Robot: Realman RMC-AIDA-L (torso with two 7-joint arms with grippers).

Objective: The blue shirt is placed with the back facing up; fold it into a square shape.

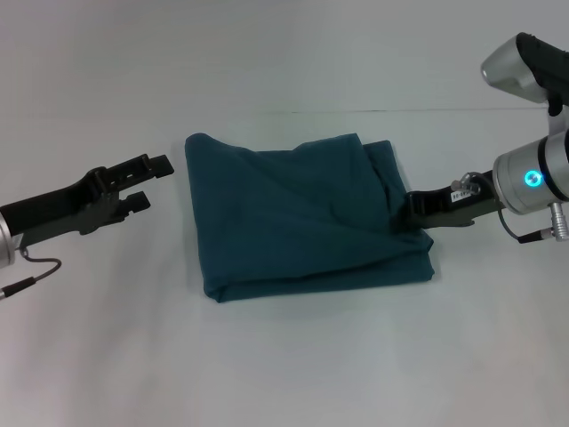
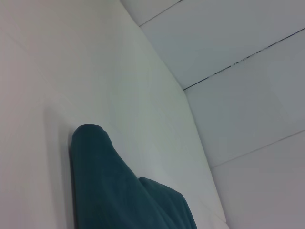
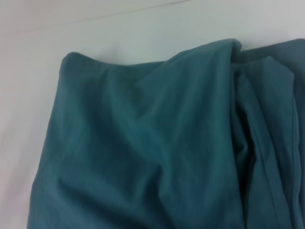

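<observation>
Shirt (image 1: 293, 213) folded roughly square on table (image 1: 284, 356); right gripper (image 1: 411, 211) pinching its edge; left gripper (image 1: 147, 182) beside it (fingers spread)

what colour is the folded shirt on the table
The blue shirt is a plain dark teal-blue, no print visible; the head view shows it best.

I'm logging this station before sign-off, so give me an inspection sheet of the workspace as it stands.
Surface: white table, bare around the cloth.
Job's things: blue shirt folded into a rough square, plain side up, with wrinkles and loose layered edges on the robot's right side.
Clutter: nothing seen.
Grippers: left hand open, beside the shirt's left edge, apart from it; right hand at the shirt's right edge, its fingertips against the cloth, grip unclear.
Cables: thin grey cable looping under the left arm; short cable at the right wrist.
Surroundings: pale wall panels with seams behind the table.
</observation>
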